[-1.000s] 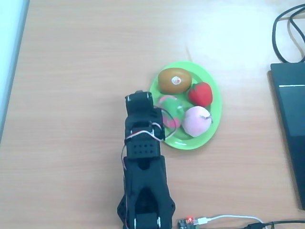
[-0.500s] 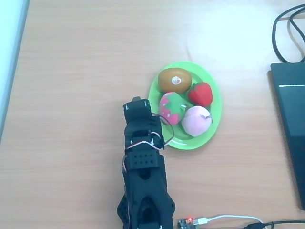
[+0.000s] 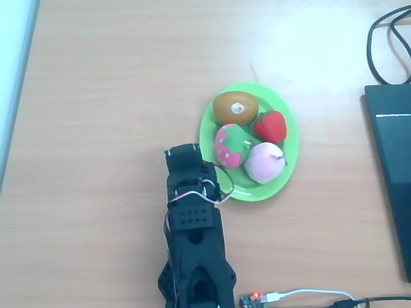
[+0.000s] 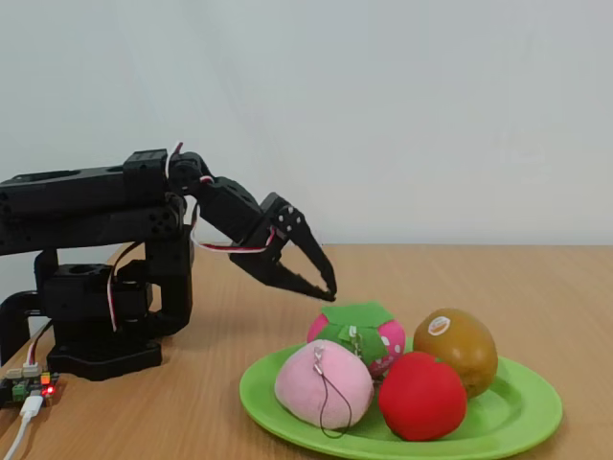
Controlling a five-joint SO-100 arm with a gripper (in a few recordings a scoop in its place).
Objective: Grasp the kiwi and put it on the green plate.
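**Kiwi sits on the green plate, fingers empty**

From my station I see the kiwi [image 3: 235, 108] lying on the green plate [image 3: 280, 181], at the plate's far end from the arm in the overhead view, its pale round spot facing up. In the fixed view the kiwi [image 4: 456, 345] rests at the plate's [image 4: 522, 414] right side, touching the red strawberry [image 4: 421, 396] in front of it.

Three other toy fruits share the plate: the red strawberry [image 3: 270, 126] just beside the kiwi, a pink-and-green strawberry [image 3: 231, 145] next to it, and a pale pink peach [image 3: 265, 163] at the plate's near part.

The gripper [image 4: 324, 286] hangs in the air above the table [image 3: 103, 96], just off the plate's left edge in the fixed view, angled downward. Its fingers [image 4: 305, 251] are drawn nearly together at the tips and hold nothing. In the overhead view the gripper [image 3: 184, 153] is beside the plate's rim, apart from every fruit.
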